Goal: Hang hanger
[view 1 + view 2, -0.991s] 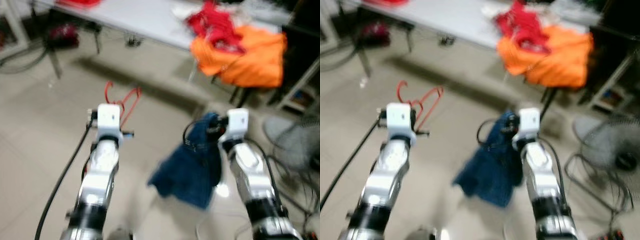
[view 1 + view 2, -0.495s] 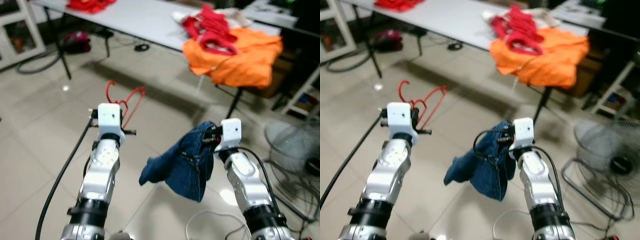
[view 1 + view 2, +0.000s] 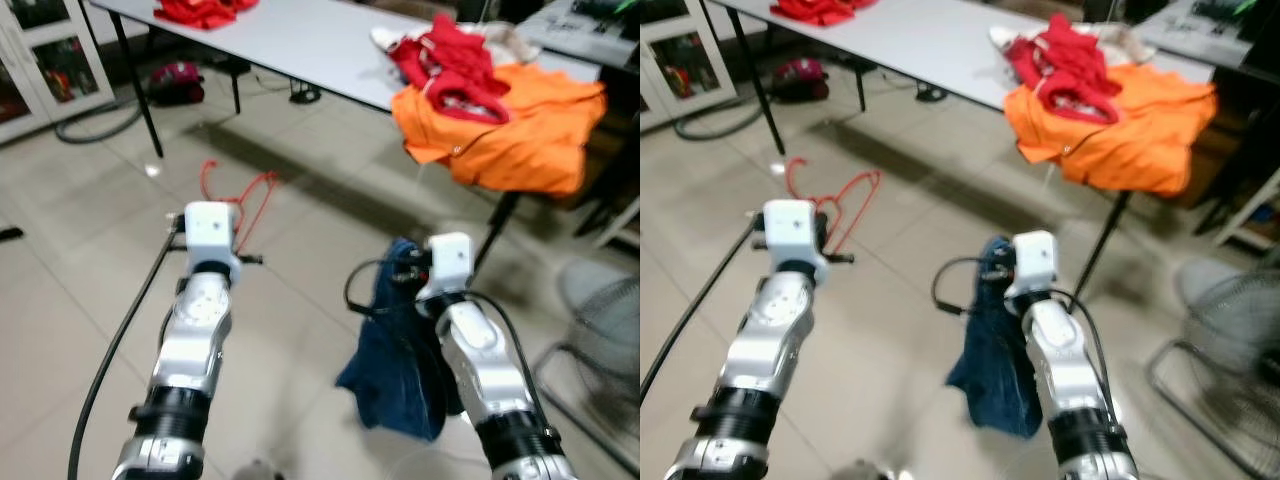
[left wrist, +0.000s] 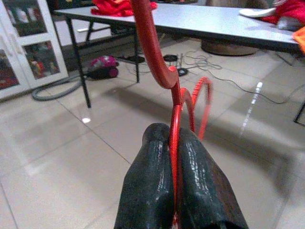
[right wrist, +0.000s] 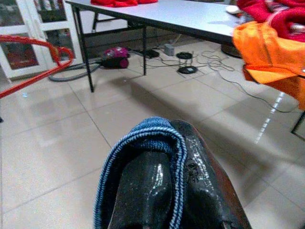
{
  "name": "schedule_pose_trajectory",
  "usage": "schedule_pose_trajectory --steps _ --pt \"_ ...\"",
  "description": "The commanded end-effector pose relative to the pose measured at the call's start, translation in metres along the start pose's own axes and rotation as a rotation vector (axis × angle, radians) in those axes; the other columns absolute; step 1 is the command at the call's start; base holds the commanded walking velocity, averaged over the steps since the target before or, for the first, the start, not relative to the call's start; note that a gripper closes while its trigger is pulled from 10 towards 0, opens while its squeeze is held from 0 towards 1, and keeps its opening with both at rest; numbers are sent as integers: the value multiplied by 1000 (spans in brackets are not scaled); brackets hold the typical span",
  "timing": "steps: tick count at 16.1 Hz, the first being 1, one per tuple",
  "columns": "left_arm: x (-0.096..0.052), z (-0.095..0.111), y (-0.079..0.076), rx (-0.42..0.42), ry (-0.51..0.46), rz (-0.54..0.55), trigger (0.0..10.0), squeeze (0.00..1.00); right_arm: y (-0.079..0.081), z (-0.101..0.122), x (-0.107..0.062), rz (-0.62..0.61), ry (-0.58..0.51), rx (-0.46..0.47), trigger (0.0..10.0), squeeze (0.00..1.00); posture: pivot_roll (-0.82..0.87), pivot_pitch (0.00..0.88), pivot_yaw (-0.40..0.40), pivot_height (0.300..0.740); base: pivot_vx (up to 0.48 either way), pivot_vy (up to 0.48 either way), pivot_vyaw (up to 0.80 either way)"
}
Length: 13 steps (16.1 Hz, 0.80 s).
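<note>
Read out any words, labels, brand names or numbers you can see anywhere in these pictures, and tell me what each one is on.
No readable text anywhere.
Left tool, shut on the red hanger: no marking.
Right tool, shut on the blue garment: no label showing.
Orange garment and red clothes on the table: no print legible.
Cabinet contents: too blurred to read.

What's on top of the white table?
On the white table: an orange garment draped over its edge, red clothes on that, another red pile farther along. Anything beneath them is covered.
</note>
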<state>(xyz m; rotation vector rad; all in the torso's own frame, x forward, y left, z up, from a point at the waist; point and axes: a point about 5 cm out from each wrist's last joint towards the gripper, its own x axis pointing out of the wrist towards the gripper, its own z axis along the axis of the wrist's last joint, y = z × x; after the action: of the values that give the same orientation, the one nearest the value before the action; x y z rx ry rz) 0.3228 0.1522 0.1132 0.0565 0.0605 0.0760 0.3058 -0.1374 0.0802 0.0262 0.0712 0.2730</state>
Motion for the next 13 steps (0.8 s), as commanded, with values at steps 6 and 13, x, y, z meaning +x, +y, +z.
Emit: schedule_pose_trajectory --steps 6,13 --pt "3 8 -5 0 -27 17 10000 0 -12 14 8 -11 -28 -25 10000 0 38 14 -24 740 480 0 429" --pt "2 11 0 -18 -33 89 10000 0 -8 17 12 30 -39 -5 10000 0 51 29 -36 740 383 0 424"
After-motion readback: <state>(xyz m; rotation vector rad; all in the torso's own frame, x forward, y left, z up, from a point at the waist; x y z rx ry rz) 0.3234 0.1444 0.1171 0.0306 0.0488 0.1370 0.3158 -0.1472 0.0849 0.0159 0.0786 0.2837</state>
